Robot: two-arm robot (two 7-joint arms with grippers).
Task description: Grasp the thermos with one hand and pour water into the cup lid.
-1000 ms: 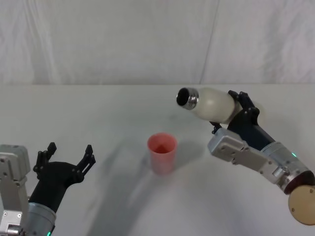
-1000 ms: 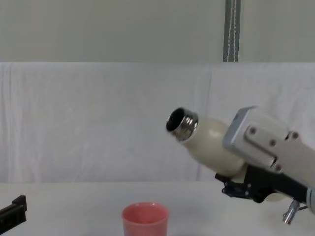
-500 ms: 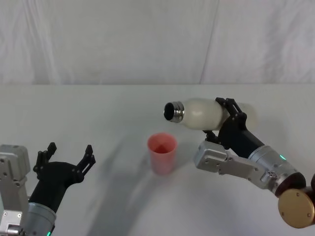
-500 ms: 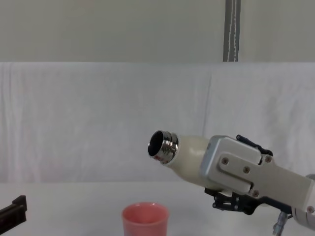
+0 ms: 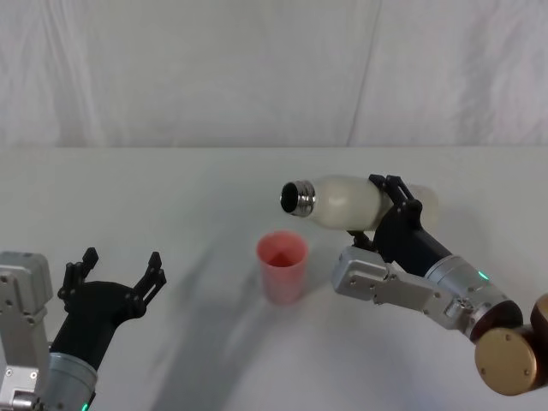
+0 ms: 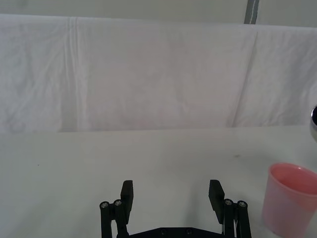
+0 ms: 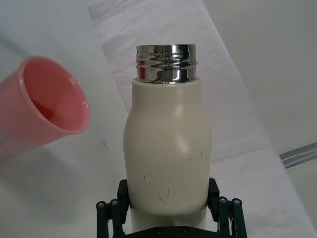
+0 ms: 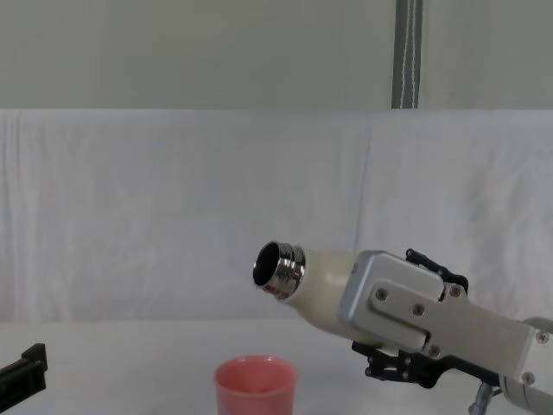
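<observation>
The cream-white thermos [image 5: 347,199] [image 7: 167,158] [image 8: 321,290] is held nearly on its side in the air, my right gripper [image 5: 396,205] [image 7: 167,210] shut around its body. Its open steel neck [image 5: 297,199] [image 8: 278,270] points left and slightly up, just above and to the right of the pink cup lid, which stands upright on the white table. No water is visible at the neck. My left gripper [image 5: 118,276] [image 6: 171,196] rests open at the near left, well apart from the cup lid.
The white table [image 5: 171,197] is backed by a white cloth curtain [image 5: 257,68]. A grey pole [image 8: 406,52] stands behind the curtain.
My right gripper has carried the thermos left and lower toward the cup lid, tipping its neck from raised to nearly level. The left arm has not moved.
</observation>
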